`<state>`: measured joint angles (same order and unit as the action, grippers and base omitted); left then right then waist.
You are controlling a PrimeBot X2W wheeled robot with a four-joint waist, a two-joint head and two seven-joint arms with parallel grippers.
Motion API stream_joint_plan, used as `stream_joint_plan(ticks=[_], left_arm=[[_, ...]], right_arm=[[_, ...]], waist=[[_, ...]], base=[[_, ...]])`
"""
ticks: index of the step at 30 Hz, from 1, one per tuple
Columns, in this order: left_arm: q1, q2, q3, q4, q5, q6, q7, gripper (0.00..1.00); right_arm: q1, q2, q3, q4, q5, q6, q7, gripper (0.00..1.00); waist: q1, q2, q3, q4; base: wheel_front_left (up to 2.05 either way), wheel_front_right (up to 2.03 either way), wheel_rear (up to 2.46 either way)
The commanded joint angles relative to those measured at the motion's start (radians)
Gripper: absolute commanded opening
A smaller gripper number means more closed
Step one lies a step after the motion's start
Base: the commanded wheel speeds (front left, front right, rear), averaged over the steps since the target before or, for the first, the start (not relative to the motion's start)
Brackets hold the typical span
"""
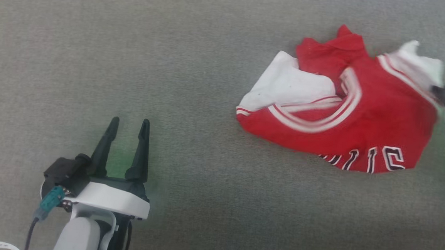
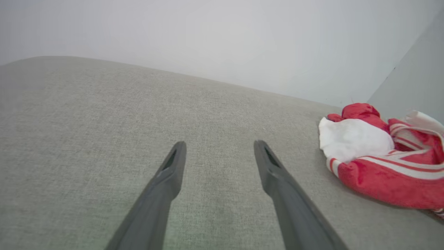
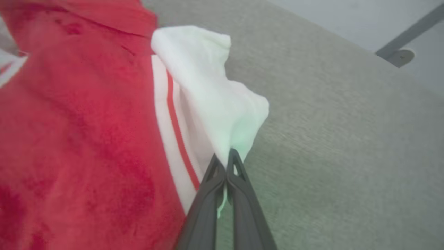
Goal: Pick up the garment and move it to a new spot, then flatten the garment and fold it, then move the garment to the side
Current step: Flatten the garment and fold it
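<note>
Right wrist view: right gripper (image 3: 226,158) pinches garment (image 3: 86,121) by sleeve tip, thin bite may slip w/ lift; left gripper (image 1: 129,122) wide

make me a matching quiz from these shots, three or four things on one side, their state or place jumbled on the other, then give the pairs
Things:
1. left gripper with two dark fingers
2. right gripper with two dark fingers
3. red jersey-style garment with white sleeve parts
4. grey woven cloth surface

States or places:
a. crumpled in a heap
b. shut, pinching white cloth
c. open, apart from the garment
d. lying beneath everything else

Pairs: 1-c, 2-b, 3-a, 4-d
</note>
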<state>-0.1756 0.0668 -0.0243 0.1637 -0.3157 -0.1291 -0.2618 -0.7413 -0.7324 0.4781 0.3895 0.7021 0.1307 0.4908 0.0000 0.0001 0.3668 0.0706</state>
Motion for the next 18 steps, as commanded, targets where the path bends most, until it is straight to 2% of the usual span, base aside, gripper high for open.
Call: stream_joint_plan(ticks=[1, 3, 5, 8, 14, 18], left_arm=[[-0.019, 0.008, 0.003, -0.006, -0.009, -0.002, -0.005, 1.0], [-0.021, 0.01, 0.004, -0.011, -0.011, -0.002, -0.005, 1.0], [-0.029, 0.02, 0.007, -0.023, -0.015, -0.002, -0.005, 1.0], [-0.04, 0.032, 0.004, -0.03, -0.023, -0.002, -0.005, 1.0], [-0.065, 0.081, -0.026, -0.031, -0.031, -0.002, -0.005, 1.0], [-0.095, 0.148, -0.094, -0.022, -0.047, -0.002, -0.005, 1.0]], right_arm=[[0.028, -0.019, -0.037, 0.007, -0.007, 0.0, -0.012, 0.0], [0.054, -0.027, -0.069, 0.01, -0.011, 0.0, -0.018, 0.0], [0.135, -0.047, -0.178, 0.026, -0.039, 0.0, -0.027, 0.0], [0.205, -0.029, -0.289, 0.053, -0.088, 0.0, -0.03, 0.0], [0.267, 0.103, -0.506, 0.098, -0.253, 0.0, -0.054, 0.0], [0.277, 0.197, -0.592, 0.091, -0.356, 0.0, -0.081, 0.0]], waist=[[0.0, -0.0001, 0.004, -0.011], [0.0, -0.0001, 0.006, -0.016], [0.0, -0.0001, 0.015, -0.032], [0.0, -0.0001, 0.021, -0.046], [0.0, -0.0001, 0.026, -0.077], [0.0, -0.0001, 0.022, -0.095]], base=[[0.0, 0.0, 0.0], [0.0, 0.0, 0.0], [0.0, 0.0, 0.0], [0.0, 0.0, 0.0], [0.0, 0.0, 0.0], [0.0, 0.0, 0.0]])
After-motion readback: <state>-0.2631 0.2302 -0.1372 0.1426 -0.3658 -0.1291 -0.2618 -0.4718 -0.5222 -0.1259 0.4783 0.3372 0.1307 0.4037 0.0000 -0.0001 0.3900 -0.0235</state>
